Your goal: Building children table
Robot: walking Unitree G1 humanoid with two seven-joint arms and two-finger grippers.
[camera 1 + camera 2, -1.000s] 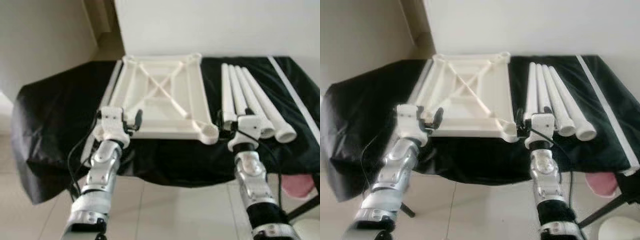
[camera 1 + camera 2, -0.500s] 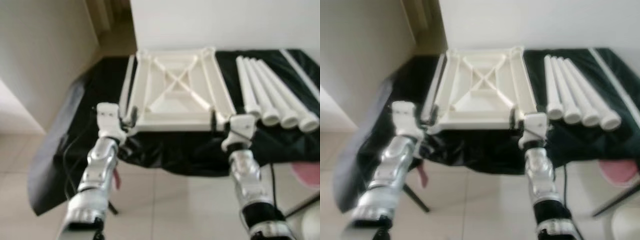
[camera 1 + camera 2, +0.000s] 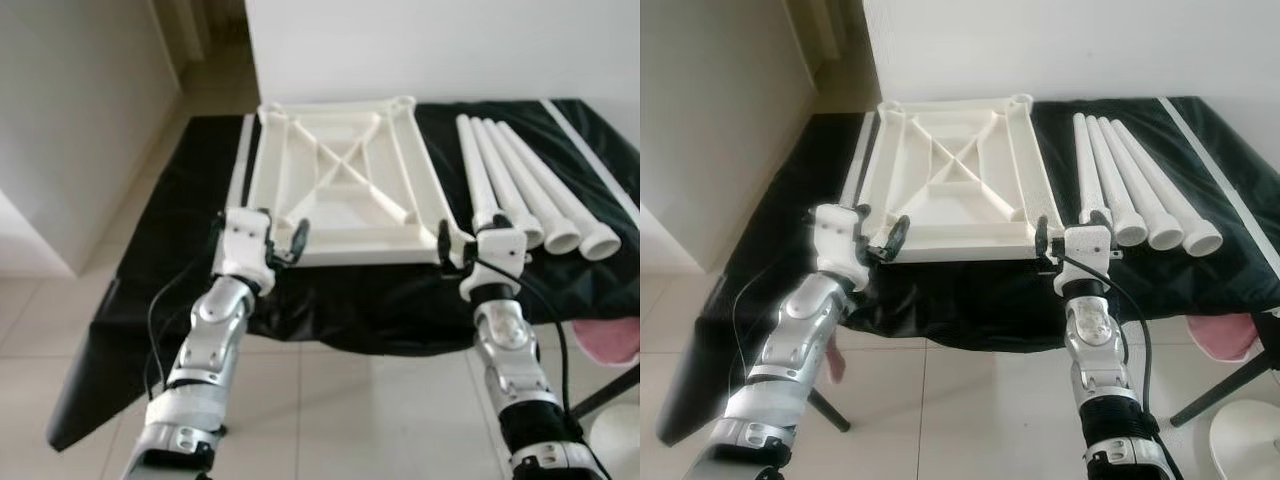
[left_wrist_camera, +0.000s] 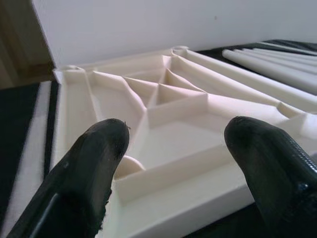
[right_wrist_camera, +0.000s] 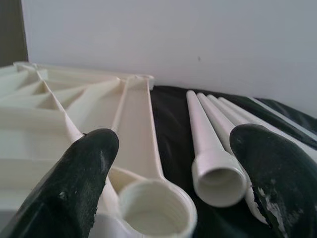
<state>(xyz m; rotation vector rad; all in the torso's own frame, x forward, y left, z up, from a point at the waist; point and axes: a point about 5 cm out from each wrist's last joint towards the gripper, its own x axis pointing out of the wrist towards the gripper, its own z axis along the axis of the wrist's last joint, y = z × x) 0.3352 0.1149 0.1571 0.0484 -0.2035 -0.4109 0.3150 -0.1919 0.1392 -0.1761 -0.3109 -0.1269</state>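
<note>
Both grippers have drawn back slightly from the white tabletop (image 3: 340, 180), left gripper (image 3: 283, 238) and right gripper (image 3: 1065, 232) jaws open at its near corners, legs (image 3: 530, 195) beside the right jaws.

I am holding both silver arms stretched forward, side by side and well apart. The left hand (image 3: 283, 243) is keeping its two black fingers (image 4: 89, 173) spread wide. The right hand (image 3: 470, 240) is also spreading its fingers (image 5: 84, 178) wide, gripping nothing.
</note>
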